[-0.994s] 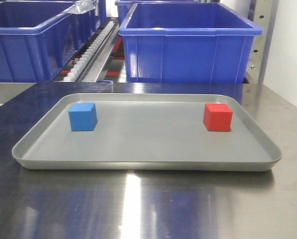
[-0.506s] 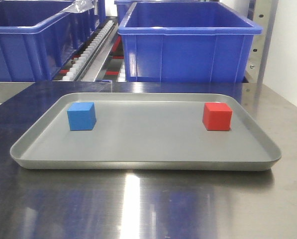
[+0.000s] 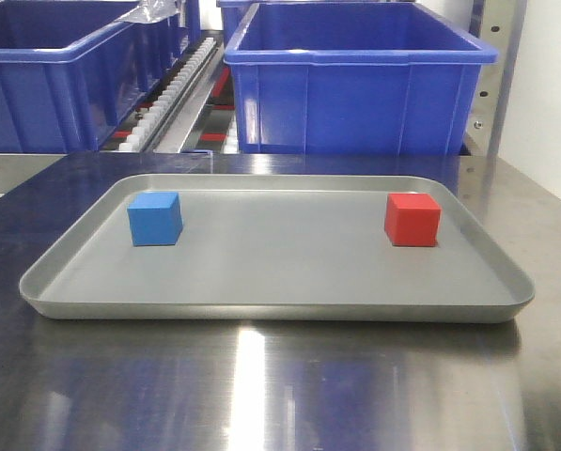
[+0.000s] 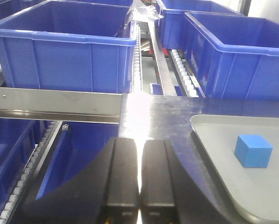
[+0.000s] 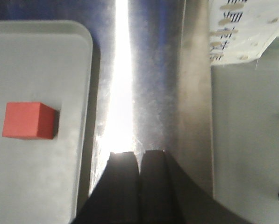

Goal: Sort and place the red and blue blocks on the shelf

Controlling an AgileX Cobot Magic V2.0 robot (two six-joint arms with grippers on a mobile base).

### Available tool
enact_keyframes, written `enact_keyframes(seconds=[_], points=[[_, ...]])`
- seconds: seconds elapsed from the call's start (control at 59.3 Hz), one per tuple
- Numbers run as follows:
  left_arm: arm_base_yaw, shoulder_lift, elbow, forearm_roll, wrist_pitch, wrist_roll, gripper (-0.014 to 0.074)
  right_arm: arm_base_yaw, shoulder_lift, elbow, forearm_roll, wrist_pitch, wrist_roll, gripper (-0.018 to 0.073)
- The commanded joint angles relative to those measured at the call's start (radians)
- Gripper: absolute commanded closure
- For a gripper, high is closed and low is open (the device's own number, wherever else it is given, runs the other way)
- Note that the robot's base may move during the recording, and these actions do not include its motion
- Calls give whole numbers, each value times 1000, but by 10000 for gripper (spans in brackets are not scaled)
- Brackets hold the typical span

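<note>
My left gripper (image 4: pixel 140 144) and right gripper (image 5: pixel 138 156) are pressed together, empty; reaching in unopened could shove the blue block (image 3: pixel 155 219) or red block (image 3: pixel 412 220) along the tray (image 3: pixel 261 306).

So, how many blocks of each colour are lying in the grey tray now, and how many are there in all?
Red block: 1
Blue block: 1
Total: 2, both in the grey tray

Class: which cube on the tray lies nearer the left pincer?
The blue cube, just right of the left pincer; the red cube sits across the tray.
</note>
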Motion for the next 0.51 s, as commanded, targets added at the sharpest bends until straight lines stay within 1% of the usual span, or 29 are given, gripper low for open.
enact_keyframes(seconds=[0.0, 0.034, 0.067, 0.118, 0.202, 0.219, 0.27, 0.303, 0.337, 0.489], points=[[-4, -17, 35, -8, -89, 0, 470, 22, -4, -40, 4, -22, -4, 491], [-4, -17, 35, -8, -89, 0, 470, 28, 0, -40, 3, -21, -4, 486], [-4, -17, 35, -8, -89, 0, 470, 36, 5, -40, 3, -17, -5, 463], [-4, -17, 35, -8, -89, 0, 470, 48, 9, -40, 3, -17, -15, 384], [-4, -17, 35, -8, -89, 0, 470, 66, 11, -40, 3, -30, -15, 166], [-4, -17, 35, -8, -89, 0, 470, 72, 11, -40, 3, -37, -15, 104], [-4, -17, 35, -8, -89, 0, 470, 90, 11, -40, 3, -49, -15, -11], [-4, -17, 35, -8, -89, 0, 470, 102, 11, -40, 4, -59, -15, -60], [-4, -17, 35, -8, -89, 0, 470, 119, 13, -40, 4, -70, -15, -77], [-4, -17, 35, -8, -89, 0, 470, 206, 40, -54, 22, -100, -13, -50]])
